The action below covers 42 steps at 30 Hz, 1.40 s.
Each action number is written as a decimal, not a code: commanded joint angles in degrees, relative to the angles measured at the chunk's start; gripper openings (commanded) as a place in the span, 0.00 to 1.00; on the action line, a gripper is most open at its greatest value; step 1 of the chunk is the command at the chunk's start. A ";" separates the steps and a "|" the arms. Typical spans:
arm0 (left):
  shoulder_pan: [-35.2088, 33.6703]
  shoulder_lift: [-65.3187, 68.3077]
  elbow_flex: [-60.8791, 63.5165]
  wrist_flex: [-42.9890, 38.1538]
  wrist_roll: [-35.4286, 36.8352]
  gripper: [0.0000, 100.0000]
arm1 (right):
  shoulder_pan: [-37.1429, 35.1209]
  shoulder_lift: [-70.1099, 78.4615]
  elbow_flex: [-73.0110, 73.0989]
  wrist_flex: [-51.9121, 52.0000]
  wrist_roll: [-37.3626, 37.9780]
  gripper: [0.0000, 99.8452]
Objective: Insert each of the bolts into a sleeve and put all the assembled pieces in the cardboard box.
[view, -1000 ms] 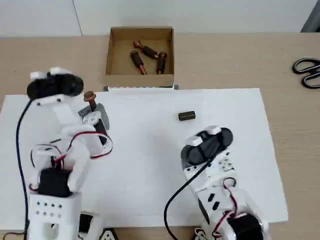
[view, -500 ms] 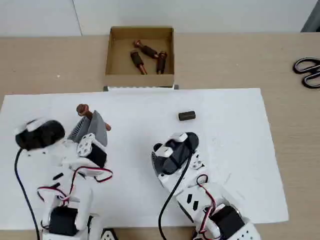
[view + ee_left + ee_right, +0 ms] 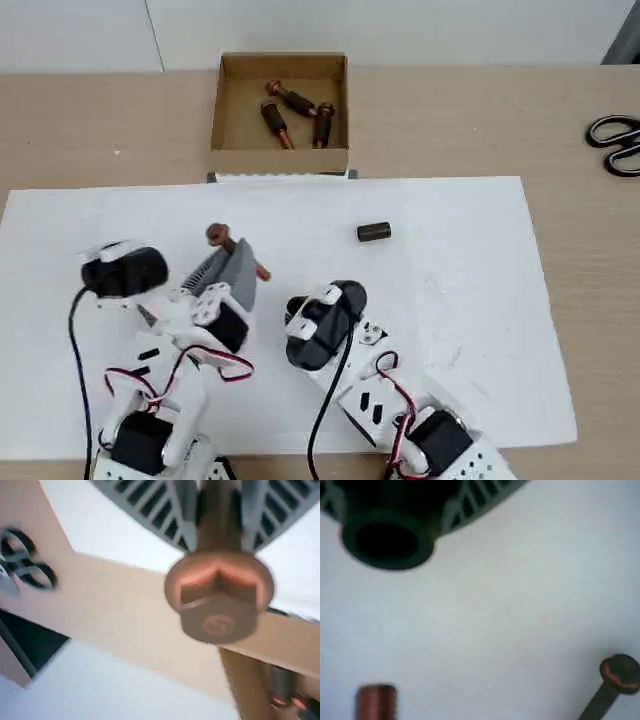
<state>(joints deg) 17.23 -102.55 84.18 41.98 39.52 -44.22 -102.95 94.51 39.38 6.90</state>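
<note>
Over the white sheet (image 3: 450,300), your left claw (image 3: 238,258) clamps a bolt (image 3: 220,238); your right claw (image 3: 395,500) clamps a sleeve (image 3: 387,540).

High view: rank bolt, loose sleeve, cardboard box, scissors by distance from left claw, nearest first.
1. Bolt, clamped in the left claw itself.
2. Loose sleeve, on the paper to its right, and cardboard box, at the table's far side: too close to call.
3. Scissors, at the table's far right edge.
</note>
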 commanded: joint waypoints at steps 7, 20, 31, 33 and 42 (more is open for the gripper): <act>4.75 -0.62 -0.57 -1.67 0.09 0.01 | -0.13 -0.48 -0.53 -1.63 1.32 0.00; 5.80 -0.62 -2.15 4.04 0.09 0.01 | 0.13 -0.48 -0.26 -1.36 1.23 0.00; 11.69 -0.62 -2.24 5.54 0.09 0.01 | 0.13 -0.48 -0.26 -1.36 1.23 0.00; 11.69 -0.53 -2.24 5.89 0.00 0.01 | 0.13 -0.48 -0.26 -1.63 1.23 0.00; 15.82 -0.44 -2.15 14.15 -2.90 0.01 | 0.13 -0.48 -0.62 -1.63 1.32 0.00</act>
<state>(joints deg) 31.12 -102.55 84.09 55.34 37.14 -44.31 -102.95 94.68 39.12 7.69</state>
